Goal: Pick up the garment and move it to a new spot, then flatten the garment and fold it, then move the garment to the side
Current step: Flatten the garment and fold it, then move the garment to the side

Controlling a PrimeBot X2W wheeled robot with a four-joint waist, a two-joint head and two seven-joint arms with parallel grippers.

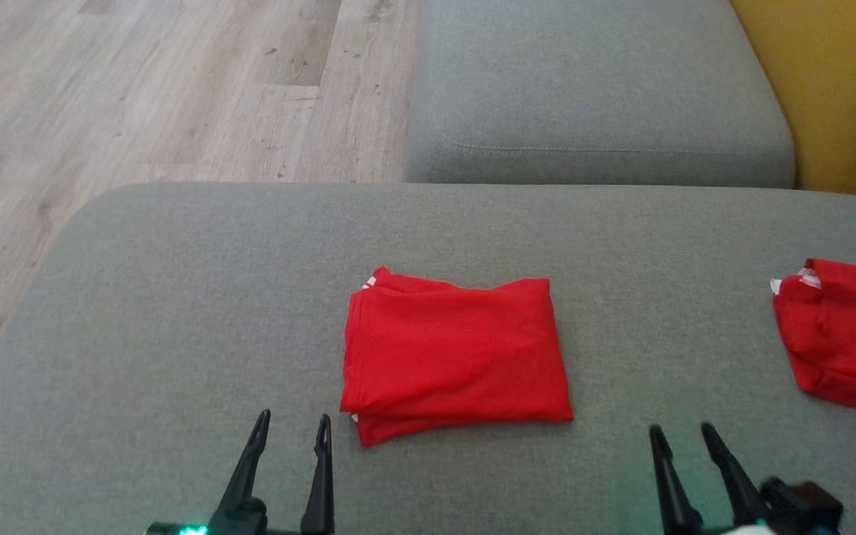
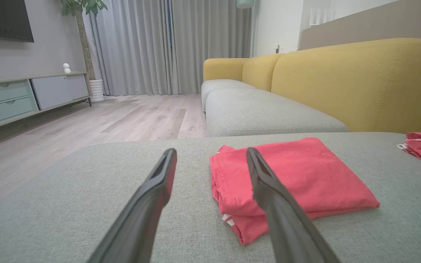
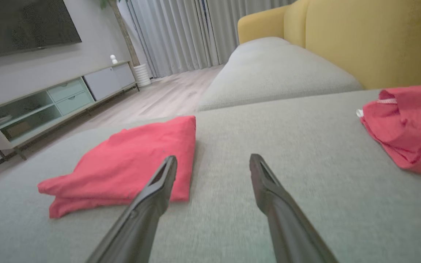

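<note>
A red garment (image 1: 458, 353) lies folded into a neat rectangle in the middle of the grey cushion (image 1: 175, 312). The left wrist view shows the same folded garment (image 2: 298, 182) just past my fingers, and in the right wrist view the garment (image 3: 130, 164) lies to the left. My left gripper (image 1: 293, 427) stands open near the cushion's front edge, just left of the garment's near corner, with nothing between its fingers. To the garment's right, my right gripper (image 1: 684, 435) is open and holds nothing.
A second red garment (image 1: 844, 334) lies crumpled at the cushion's right edge. Another grey seat cushion (image 1: 591, 89) sits beyond, with a yellow sofa back (image 1: 837, 82) to the right. Wooden floor (image 1: 138, 96) lies to the left and far side.
</note>
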